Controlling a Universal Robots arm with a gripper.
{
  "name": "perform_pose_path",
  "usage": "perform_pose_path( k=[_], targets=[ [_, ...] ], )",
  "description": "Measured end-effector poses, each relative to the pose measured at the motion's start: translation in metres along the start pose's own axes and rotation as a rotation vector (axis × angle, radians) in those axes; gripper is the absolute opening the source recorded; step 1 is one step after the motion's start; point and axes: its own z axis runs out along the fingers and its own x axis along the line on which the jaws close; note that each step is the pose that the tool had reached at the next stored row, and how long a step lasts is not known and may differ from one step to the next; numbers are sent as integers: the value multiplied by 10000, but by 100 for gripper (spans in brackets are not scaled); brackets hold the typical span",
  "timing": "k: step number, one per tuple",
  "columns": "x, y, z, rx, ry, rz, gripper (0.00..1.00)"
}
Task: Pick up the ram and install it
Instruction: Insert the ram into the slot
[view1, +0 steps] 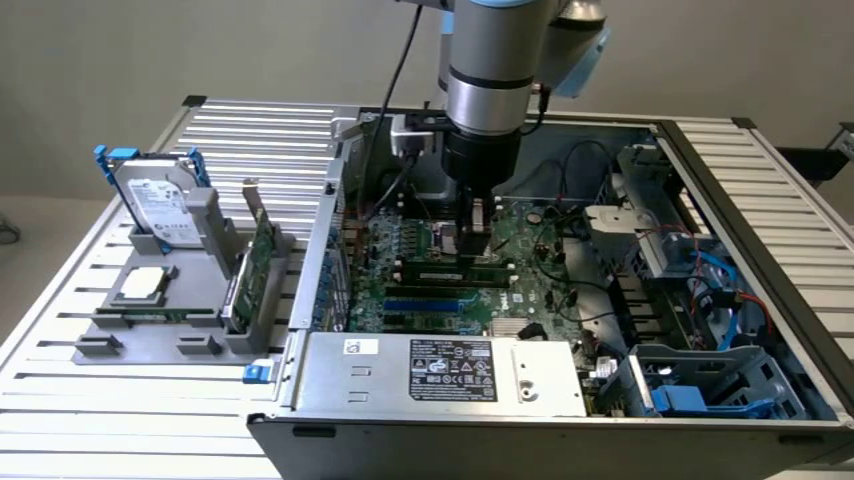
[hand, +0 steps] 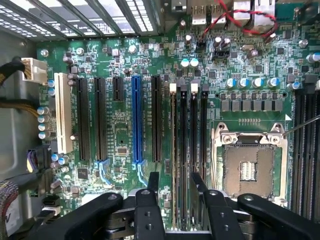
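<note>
A: The black two-fingered gripper (hand: 175, 187) stands with its fingers (hand: 152, 184) apart, holding nothing, straddling the long thin green stick of ram (hand: 173, 150), which sits on edge in a black memory slot (hand: 183, 150) on the green motherboard (hand: 120, 135).

B: Seated, would you say?

A: Hard to tell. The white latch (hand: 173, 87) at the slot's far end looks upright, but the near end is hidden behind the fingers (so I can't vouch for both ends). If one end sits high, the stick could stay tilted and make no contact.

B: Anything nearby at risk?

A: The neighbouring empty slots lie just beside it, and a finger drifting sideways could nudge the stick or catch a latch. Further out, the open silver processor socket (hand: 248, 167) has exposed contacts, and the black cables (view1: 574, 160) in the grey metal computer case (view1: 441, 370) hang near the arm.
</note>
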Motion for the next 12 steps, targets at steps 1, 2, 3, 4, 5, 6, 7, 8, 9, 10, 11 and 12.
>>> perform_pose_path(
  k=[1, 2, 3, 4, 5, 6, 7, 8, 9, 10, 11, 12],
  targets=[
    [3, 8, -27, -1, -15, 1, 39],
    [6, 15, -51, -2, -30, 0, 39],
    [8, 21, -67, -4, -37, 0, 30],
    [9, 26, -73, -4, -42, 0, 30],
    [9, 29, -72, -3, -45, 1, 24],
    [9, 29, -73, -3, -44, 0, 24],
    [10, 29, -73, -3, -45, -1, 18],
    [10, 29, -74, -4, -43, -1, 12],
    [10, 29, -75, -4, -43, -1, 12],
    [10, 29, -75, -4, -43, 0, 11],
    [10, 29, -75, -4, -43, 0, 11],
    [10, 29, -76, -4, -43, 0, 11]
  ],
)
